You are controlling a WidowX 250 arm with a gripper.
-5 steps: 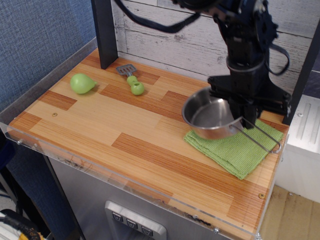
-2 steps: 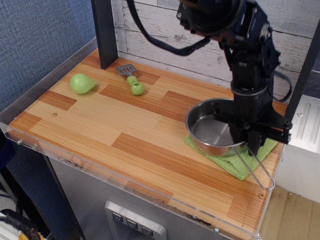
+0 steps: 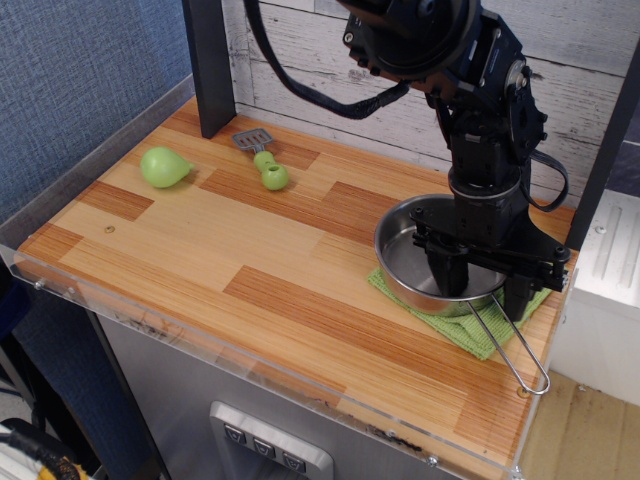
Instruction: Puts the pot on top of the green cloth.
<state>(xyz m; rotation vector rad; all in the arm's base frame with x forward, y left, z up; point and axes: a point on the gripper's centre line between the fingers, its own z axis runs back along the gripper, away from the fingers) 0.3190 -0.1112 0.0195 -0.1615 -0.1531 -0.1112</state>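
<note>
— What's the biggest thing in view?
— The wooden bench (image 3: 250, 260), then the black arm (image 3: 480, 110), which reaches in from the top and drops almost straight down over the bench's right end.
— And the pincer?
— The pincer (image 3: 478, 285) points down with its jaws spread wide, one finger inside the pot (image 3: 415, 255) and the other outside its rim by the handle. It looks released, gripping nothing.
— Where is the pot?
— Sitting on the green cloth (image 3: 470, 325), covering most of it; its wire handle runs out toward the bench's front right corner.
— Anything smaller?
— A green pear-shaped toy (image 3: 164, 167) and a little spatula (image 3: 262, 160) near the far left, well apart from the pot.
</note>
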